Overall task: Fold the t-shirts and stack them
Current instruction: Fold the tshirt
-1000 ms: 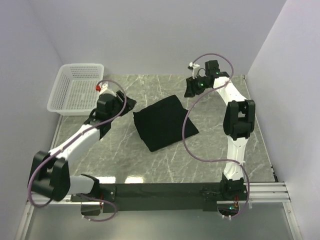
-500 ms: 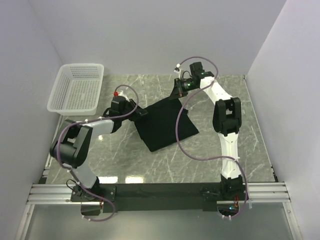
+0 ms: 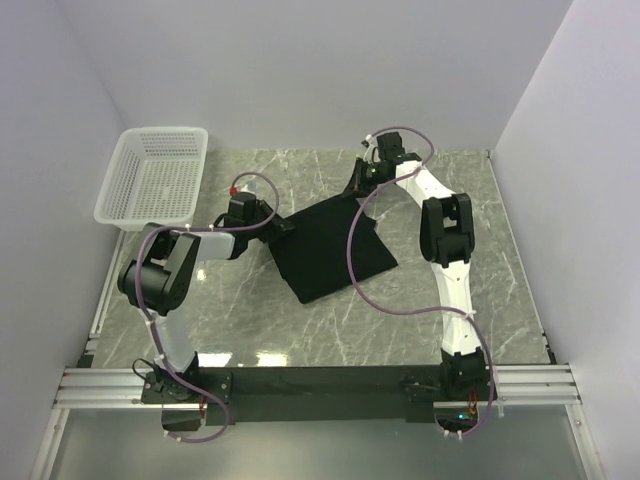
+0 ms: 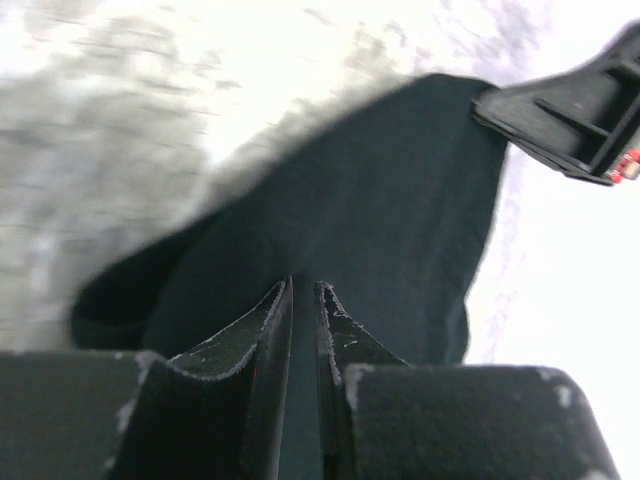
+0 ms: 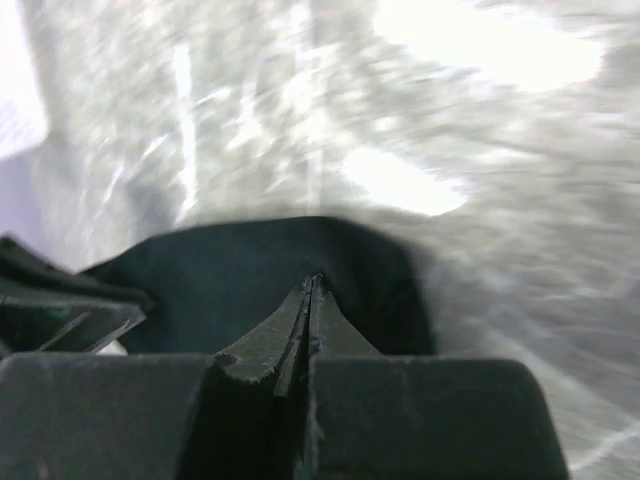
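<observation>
T-shirt (image 3: pixel 330 250) lies near the middle of the bench (image 3: pixel 500 270). It is a flat black shape, turned a bit sideways, and it looks folded already. I see only one shirt, and no picture shows a logo on it.

A moment ago both arms were away from the shirt and their jaws were wide apart. Now the left arm (image 3: pixel 190 250) has swung in to the shirt's left corner. The right arm (image 3: pixel 440 230) has reached over to the shirt's far corner.

Both sets of jaws have closed. In the left wrist view the left jaws are squeezed down to a thin slit, with black cloth right at the tips. They look like they are pinching the shirt. In the right wrist view the right jaws are pressed tight together on the edge of the black cloth. They seem to hold a thin bit of it.

I think this means the robot now has two corners and is about to let go of them.

The white mesh basket (image 3: pixel 160 131) sits at the far left corner of the bench, well apart from the shirt. I see nothing in it.
</observation>
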